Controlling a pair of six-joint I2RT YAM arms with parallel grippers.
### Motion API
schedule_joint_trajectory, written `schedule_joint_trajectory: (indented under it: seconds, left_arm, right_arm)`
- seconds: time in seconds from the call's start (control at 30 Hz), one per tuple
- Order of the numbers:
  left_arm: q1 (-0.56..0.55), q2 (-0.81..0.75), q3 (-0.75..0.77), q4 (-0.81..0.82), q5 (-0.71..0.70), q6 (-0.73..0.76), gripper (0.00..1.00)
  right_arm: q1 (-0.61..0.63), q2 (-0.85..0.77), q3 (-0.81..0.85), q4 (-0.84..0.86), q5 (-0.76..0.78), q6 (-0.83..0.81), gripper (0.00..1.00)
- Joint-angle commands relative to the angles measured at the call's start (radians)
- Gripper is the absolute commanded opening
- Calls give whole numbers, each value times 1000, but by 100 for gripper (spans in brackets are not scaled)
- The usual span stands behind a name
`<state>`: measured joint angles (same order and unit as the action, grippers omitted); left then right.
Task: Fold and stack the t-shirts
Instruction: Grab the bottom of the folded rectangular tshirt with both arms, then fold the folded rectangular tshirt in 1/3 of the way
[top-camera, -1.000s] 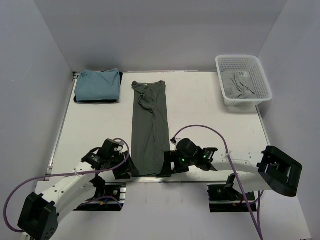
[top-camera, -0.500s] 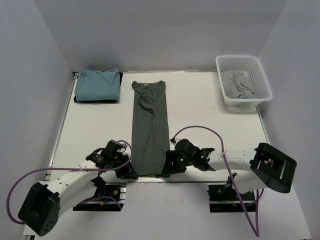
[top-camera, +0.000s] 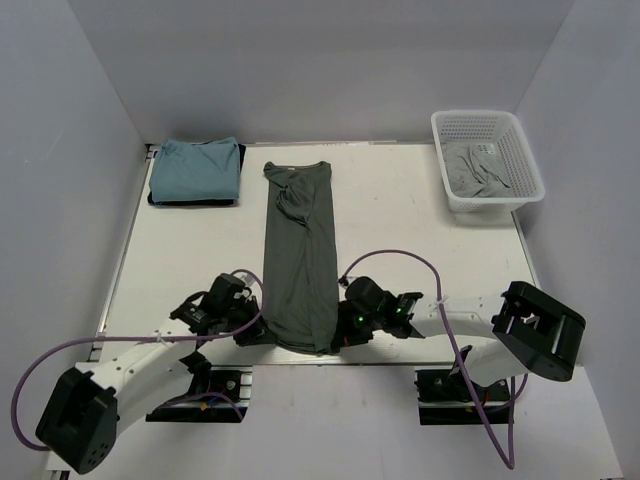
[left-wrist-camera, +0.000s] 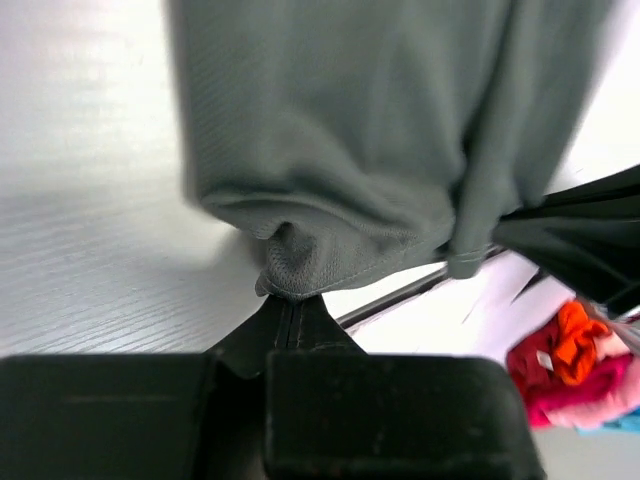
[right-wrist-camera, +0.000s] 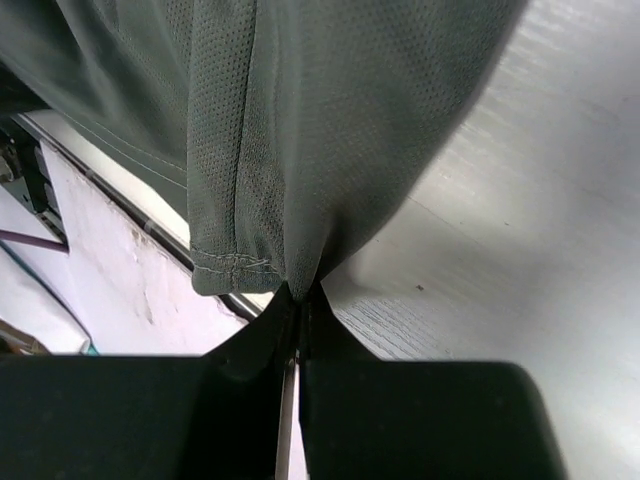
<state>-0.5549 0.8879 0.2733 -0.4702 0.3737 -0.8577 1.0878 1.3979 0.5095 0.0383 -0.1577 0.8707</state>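
Here the dark grey-green t-shirt runs lengthwise away from the counter's near edge. The left gripper and right gripper each clamp one near hem corner.

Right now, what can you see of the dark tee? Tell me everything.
The dark tee is grey-green, a fine pitted knit with a stitched hem. It is folded into a long narrow strip, collar at the far end, on the table. The left gripper and right gripper each pinch a near hem corner, holding that end raised and sagging between them; the rest lies flat.
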Motion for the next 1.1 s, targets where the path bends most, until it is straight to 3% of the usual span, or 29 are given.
schedule_joint_trajectory:
  seconds: [0.0, 0.27, 0.43, 0.6, 0.87, 1.07]
  left_arm:
    - [-4, -82, 58, -27, -88, 35, 0]
    - [-4, -56, 116, 16, -58, 58, 0]
    - [-4, -56, 179, 115, -139, 59, 0]
    - [9, 63, 285, 159, -243, 49, 0]
    - [21, 264, 490, 168, -415, 68, 0]
    - [30, 399, 610, 171, -553, 78, 0]
  right_arm:
    - [3, -14, 55, -35, 30, -36, 0]
    - [-2, -40, 127, -89, 81, -65, 0]
    - [-19, -74, 202, -109, 215, -82, 0]
    - [-61, -54, 300, -193, 359, -117, 0]
    - [-172, 120, 538, -236, 428, -203, 0]
    - [-270, 237, 653, -239, 362, -240, 0]
